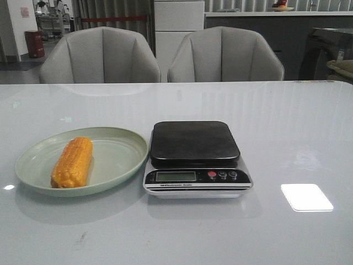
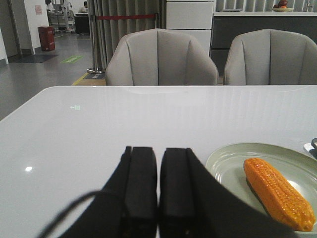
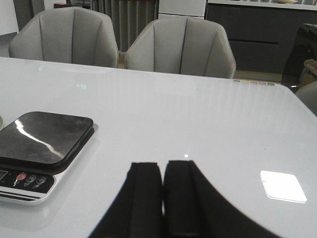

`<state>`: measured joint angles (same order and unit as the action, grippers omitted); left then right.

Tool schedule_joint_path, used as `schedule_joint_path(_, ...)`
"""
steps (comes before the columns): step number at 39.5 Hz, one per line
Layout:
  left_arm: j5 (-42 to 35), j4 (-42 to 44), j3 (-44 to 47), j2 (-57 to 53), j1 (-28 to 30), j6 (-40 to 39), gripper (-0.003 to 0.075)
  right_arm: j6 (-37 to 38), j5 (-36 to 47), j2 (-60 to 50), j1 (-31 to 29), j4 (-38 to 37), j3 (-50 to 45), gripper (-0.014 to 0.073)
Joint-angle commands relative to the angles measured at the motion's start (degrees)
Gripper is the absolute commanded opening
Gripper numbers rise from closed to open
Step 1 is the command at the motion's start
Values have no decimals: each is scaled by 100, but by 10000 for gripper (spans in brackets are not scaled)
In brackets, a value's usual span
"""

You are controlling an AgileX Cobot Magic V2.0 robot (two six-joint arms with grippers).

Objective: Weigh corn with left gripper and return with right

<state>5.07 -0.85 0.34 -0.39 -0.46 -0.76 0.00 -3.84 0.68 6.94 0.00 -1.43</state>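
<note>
Presently the stubby orange-yellow corn cob (image 1: 72,162) lies lower left on the pale green plate (image 1: 118,160), untouched; probably light, stiff, bumpy, apt to roll, best pinched mid-length across its girth; left gripper (image 2: 158,184) and right gripper (image 3: 163,191) both closed, empty.

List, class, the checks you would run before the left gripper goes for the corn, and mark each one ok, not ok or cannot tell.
1. Corn lies on the green plate, nothing covering it: ok.
2. Scale platform is bare, ready for the cob: ok.
3. Scale display is on and zeroed: cannot tell, digits unreadable.
4. Left gripper open for the grasp: not ok, fingers closed together.
5. Right gripper holds nothing and sits away from the scale: ok.
</note>
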Motion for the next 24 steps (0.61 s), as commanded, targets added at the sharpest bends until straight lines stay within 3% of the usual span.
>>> schedule_joint_path(1,-407,-11,188,-124,-5,-12,114,44,749,-73,-35,-119,-72,162)
schedule_joint_path(24,-407,-11,188,-113,-5,-12,114,44,695,-230,-41,-119,-65,162)
